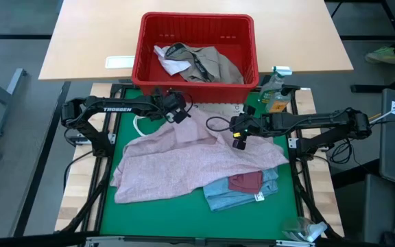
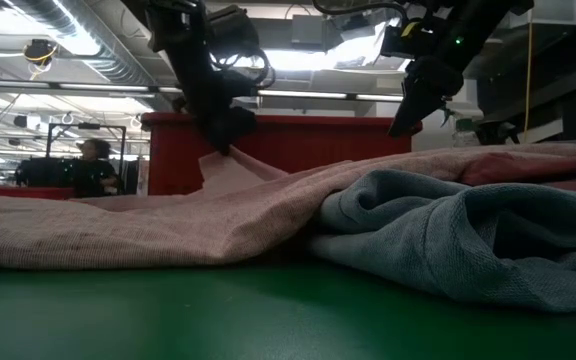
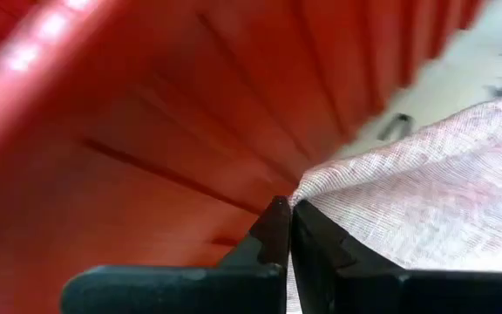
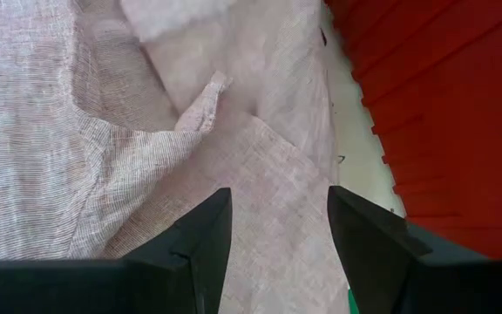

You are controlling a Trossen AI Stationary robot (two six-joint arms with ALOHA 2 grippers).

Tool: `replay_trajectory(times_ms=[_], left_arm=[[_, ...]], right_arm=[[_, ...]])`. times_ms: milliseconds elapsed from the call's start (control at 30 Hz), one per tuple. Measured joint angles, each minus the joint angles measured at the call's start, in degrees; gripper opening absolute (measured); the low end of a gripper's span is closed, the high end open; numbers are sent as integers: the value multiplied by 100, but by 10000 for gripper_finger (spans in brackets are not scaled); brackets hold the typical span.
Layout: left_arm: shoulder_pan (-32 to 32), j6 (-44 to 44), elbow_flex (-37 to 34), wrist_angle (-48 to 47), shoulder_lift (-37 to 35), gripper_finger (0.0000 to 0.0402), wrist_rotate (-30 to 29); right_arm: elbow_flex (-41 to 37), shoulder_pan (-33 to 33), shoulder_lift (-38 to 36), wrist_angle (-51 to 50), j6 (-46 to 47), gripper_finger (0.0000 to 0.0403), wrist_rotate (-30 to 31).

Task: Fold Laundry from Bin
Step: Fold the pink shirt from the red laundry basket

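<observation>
Pinching the far edge of the pale pink garment (image 1: 184, 161), the left hand (image 1: 177, 113) sits just in front of the red bin (image 1: 196, 20), its fingers pressed together on the cloth, as the left wrist view shows with pink weave caught at their tips and the bin's red wall right behind. The right hand (image 1: 239, 140) hovers above the same garment toward its right side, fingers spread and empty, with pink cloth directly beneath them and the bin wall just off to one side in its own wrist view. The garment lies crumpled across the green surface (image 1: 156, 216), its long axis running roughly left to right, and its right portion drapes over a light blue piece (image 1: 235, 195) and a maroon piece (image 1: 245, 181) stacked at the near right. More laundry, white and khaki-grey, sits in the bin. The coming move likely turns on this: the left hand already has one far corner, while the matching far edge lies just below and slightly bin-ward of the right hand, so that arm is the nearer one to drop and pinch it before both can lift and spread the piece flat
</observation>
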Motion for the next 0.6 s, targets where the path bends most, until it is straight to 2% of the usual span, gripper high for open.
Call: replay_trajectory(times_ms=[200, 367, 600], left_arm=[[-2, 303, 0, 95, 0, 1, -499], [-2, 301, 0, 95, 0, 4, -368], [0, 331, -1, 94, 0, 19, -211]], right_arm=[[0, 0, 0, 48, 0, 191, 0], [0, 0, 0, 45, 11, 191, 8], [0, 0, 0, 31, 20, 191, 509]])
